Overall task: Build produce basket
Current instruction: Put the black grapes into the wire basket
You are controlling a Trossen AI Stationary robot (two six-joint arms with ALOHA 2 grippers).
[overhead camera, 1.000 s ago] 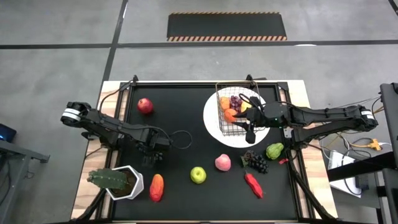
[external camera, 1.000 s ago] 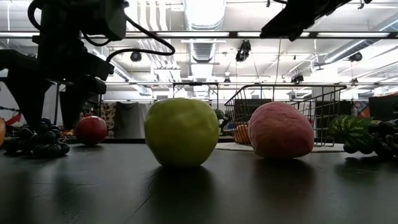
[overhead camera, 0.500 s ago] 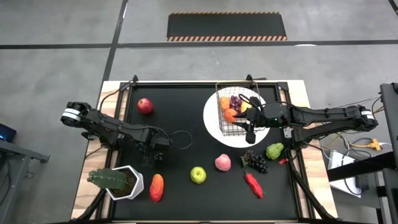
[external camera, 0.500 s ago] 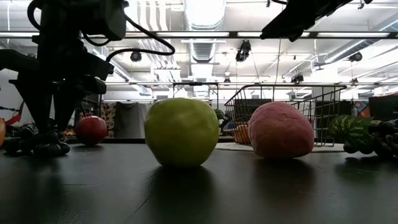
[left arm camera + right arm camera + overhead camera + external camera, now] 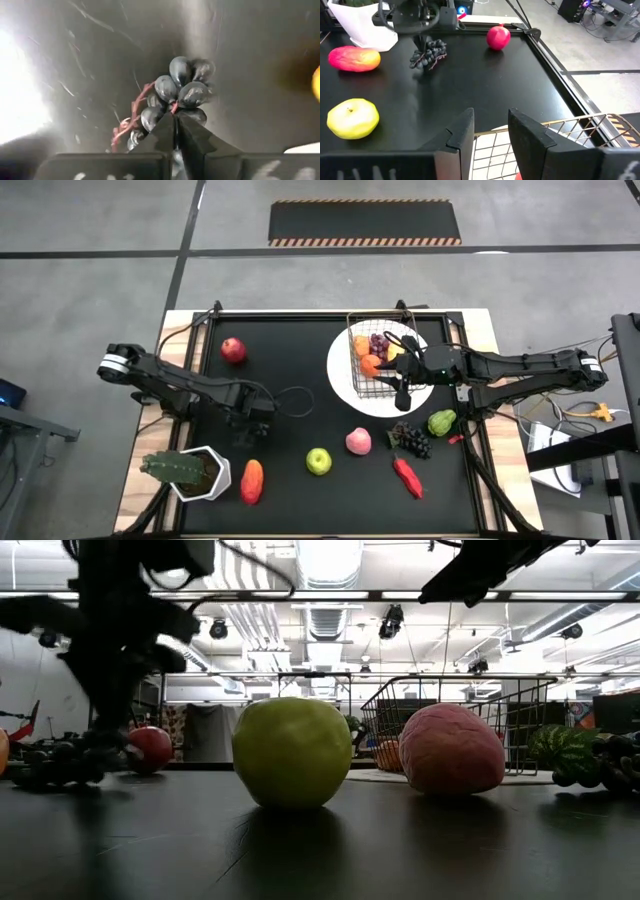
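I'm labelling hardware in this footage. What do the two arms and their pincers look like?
Both arms are dark and slender with black cables looping alongside. Each ends at its outer joint in a pale band. The left pincer and right pincer have flat, dark, angular fingers on a dark bar.

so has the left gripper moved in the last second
Yes. The left gripper, jaws shut on the dark grapes, has shifted slightly toward the green apple and away from the white plant pot.

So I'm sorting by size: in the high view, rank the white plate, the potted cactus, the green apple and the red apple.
1. White plate
2. Potted cactus
3. Green apple and red apple: they look about alike, so no ranking.
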